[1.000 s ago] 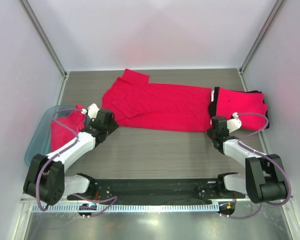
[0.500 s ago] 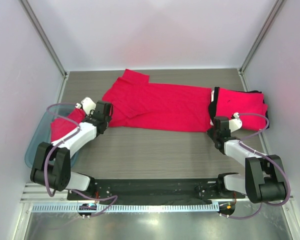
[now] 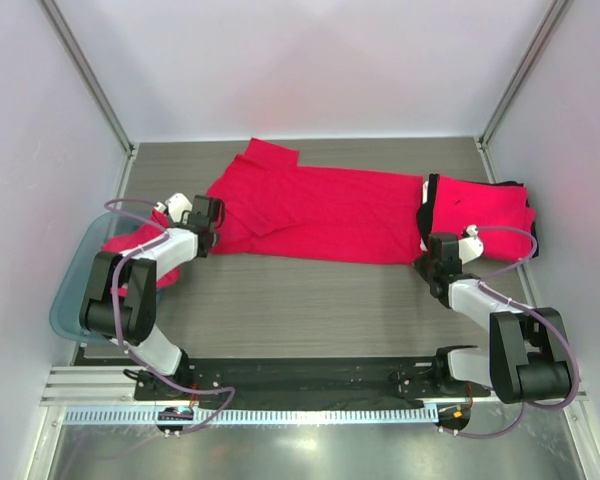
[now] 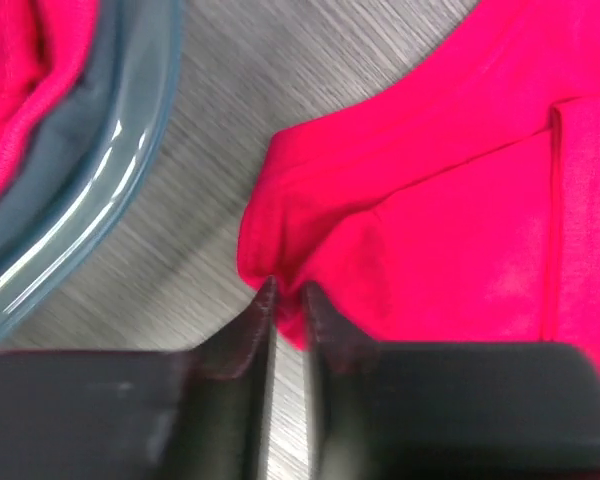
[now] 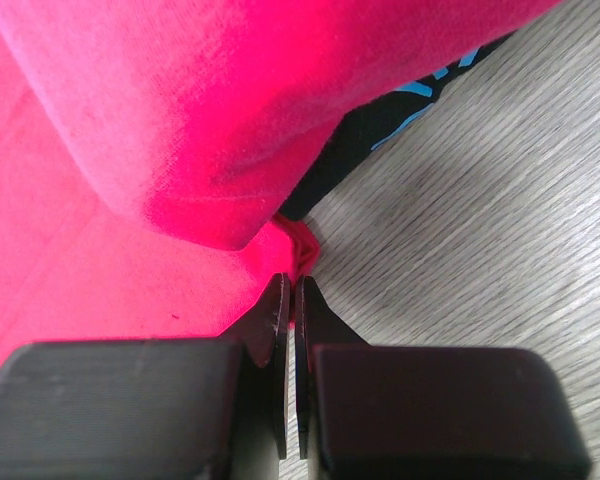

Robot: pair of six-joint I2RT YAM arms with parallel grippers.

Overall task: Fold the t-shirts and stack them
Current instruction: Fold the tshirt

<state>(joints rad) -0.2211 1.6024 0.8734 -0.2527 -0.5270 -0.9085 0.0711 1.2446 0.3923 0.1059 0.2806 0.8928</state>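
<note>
A red t-shirt (image 3: 320,212) lies spread across the middle of the table. My left gripper (image 3: 206,218) is shut on its near left corner; the left wrist view shows the jaws (image 4: 286,296) pinching a fold of the red cloth (image 4: 430,230). My right gripper (image 3: 432,247) is shut on the shirt's near right corner (image 5: 298,245), with the fingertips (image 5: 291,288) almost touching. A folded stack (image 3: 480,208) sits at the right, with a red shirt (image 5: 230,100) on top and a black one with blue print (image 5: 380,135) under it.
A blue-grey bin (image 3: 75,290) holding more red cloth (image 3: 130,255) stands at the left edge; its rim (image 4: 110,170) is close to my left gripper. White walls enclose the table on three sides. A black rail (image 3: 300,380) runs along the near edge.
My left gripper has moved back and left, and its arm has folded in by the bin, with the shirt's left corner in it. My right gripper has barely moved.
</note>
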